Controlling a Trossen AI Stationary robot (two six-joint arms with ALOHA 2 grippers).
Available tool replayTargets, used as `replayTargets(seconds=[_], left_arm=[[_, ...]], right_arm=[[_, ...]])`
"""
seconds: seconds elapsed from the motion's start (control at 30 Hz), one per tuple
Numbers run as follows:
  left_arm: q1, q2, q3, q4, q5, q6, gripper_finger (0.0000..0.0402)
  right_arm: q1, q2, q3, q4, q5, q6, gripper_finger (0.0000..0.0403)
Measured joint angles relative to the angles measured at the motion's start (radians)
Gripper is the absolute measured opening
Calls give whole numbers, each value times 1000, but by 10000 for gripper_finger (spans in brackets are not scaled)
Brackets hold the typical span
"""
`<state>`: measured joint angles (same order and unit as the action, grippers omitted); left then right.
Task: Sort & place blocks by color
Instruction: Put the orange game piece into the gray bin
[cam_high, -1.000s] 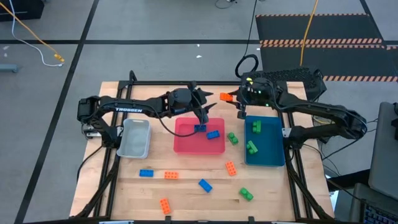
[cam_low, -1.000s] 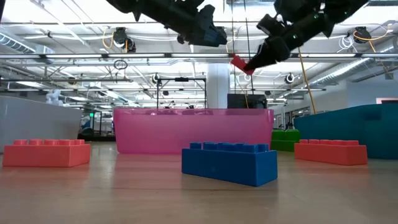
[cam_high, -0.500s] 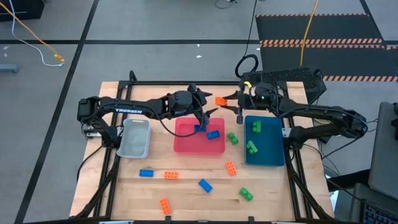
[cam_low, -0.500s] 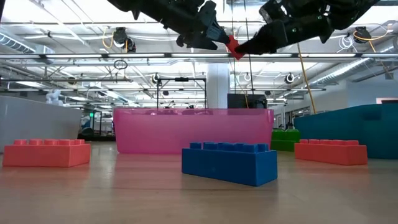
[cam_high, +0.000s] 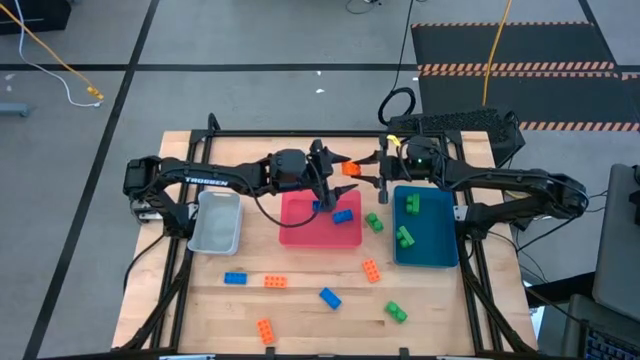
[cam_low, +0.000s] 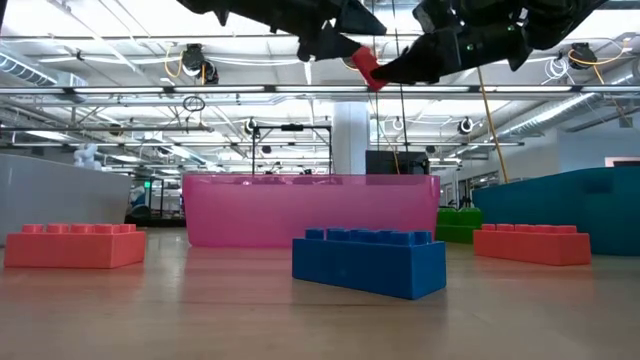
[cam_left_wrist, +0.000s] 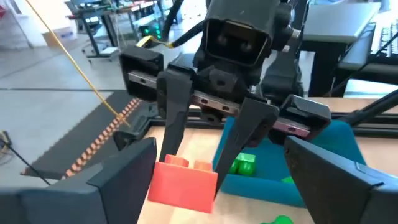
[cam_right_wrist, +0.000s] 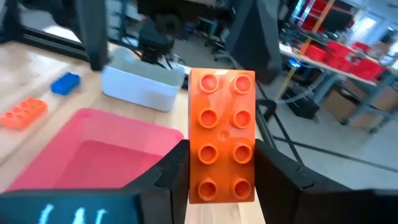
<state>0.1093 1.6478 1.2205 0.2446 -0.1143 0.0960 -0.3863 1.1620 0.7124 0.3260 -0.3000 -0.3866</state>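
An orange studded block hangs in the air beyond the pink tray's far edge, in my shut right gripper. My left gripper is open and faces it from the left. Its two fingers stand on either side of the block; whether they touch it I cannot tell. Two blue blocks lie in the pink tray and two green ones in the teal tray. Several blue, orange and green blocks lie loose on the near table. My right gripper pinches the orange block between its two fingers, one on each long side at the end nearer the wrist. The fingers reach in about level from the table's right. The block is lifted clear, its studded face turned toward the wrist camera.
A grey tray sits left of the pink one. Loose blocks: blue, orange, blue, orange, green, orange, green. Bare wood lies along the near edge.
My right gripper has carried the orange block toward the table's left, up to my left gripper. My left gripper has moved and turned a little, so that its fingers now flank the block.
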Motion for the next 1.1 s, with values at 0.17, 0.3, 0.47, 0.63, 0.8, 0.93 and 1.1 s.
replayTargets(seconds=[0.17, 0.3, 0.47, 0.63, 0.8, 0.93, 1.1], left_arm=[[0, 0, 0, -49, 2, -13, 321], [7, 0, 0, -48, 1, -10, 303], [20, 0, 0, -48, 1, -17, 284], [21, 0, 0, -51, -13, -23, 244], [21, 0, 0, -72, -17, -25, 166], [21, 0, 0, -70, -21, -27, 140], [16, -31, 4, -160, -108, -16, 140]], right_arm=[[2, 10, 0, 11, -18, -3, 129], [2, 10, 0, 11, -18, -3, 129], [4, 10, 0, 15, -19, -2, 129], [4, 10, 0, 22, -19, -1, 129], [5, 10, 0, 25, -20, 9, 129], [5, 10, 0, 33, -27, 28, 129], [5, 10, 1, 44, -13, 70, 212]])
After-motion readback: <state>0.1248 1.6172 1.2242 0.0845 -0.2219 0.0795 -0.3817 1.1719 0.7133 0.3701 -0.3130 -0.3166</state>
